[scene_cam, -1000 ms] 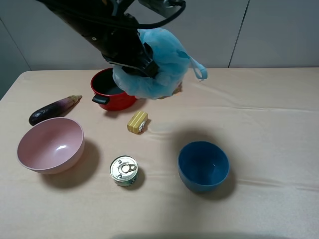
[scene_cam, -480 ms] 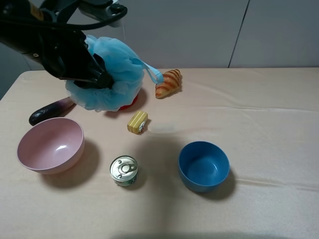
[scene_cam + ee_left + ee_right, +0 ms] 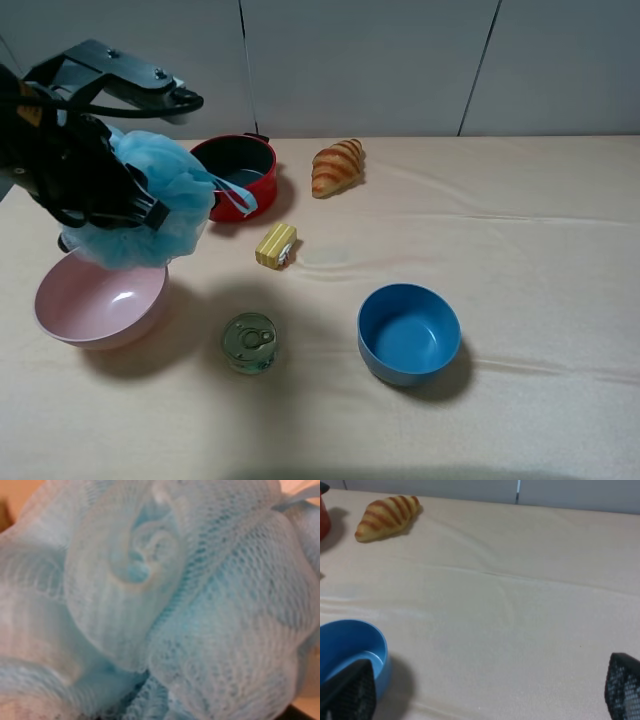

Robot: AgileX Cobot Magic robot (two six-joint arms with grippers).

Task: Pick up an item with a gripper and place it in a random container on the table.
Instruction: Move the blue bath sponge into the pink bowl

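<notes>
The light-blue mesh pouf (image 3: pixel 145 210) hangs in my left gripper (image 3: pixel 148 214), just above the far rim of the pale-pink bowl (image 3: pixel 98 302) at the table's left. The gripper's dark fingers are shut on the pouf, whose ribbon loop trails to the right. The pouf fills the left wrist view (image 3: pixel 160 600) and hides the fingers there. My right gripper (image 3: pixel 482 692) is open and empty above the beige cloth table (image 3: pixel 520 220); it does not show in the exterior view.
A red pot (image 3: pixel 235 175) and a croissant (image 3: pixel 338 166) sit at the back. A yellow block (image 3: pixel 276 245) lies mid-table. A tin can (image 3: pixel 248 343) stands right of the pink bowl. A blue bowl (image 3: pixel 408 332) also shows in the right wrist view (image 3: pixel 350 645).
My left arm has carried the pouf leftward and down, from over the red pot to above the pink bowl. The croissant and most of the pot are now uncovered.
</notes>
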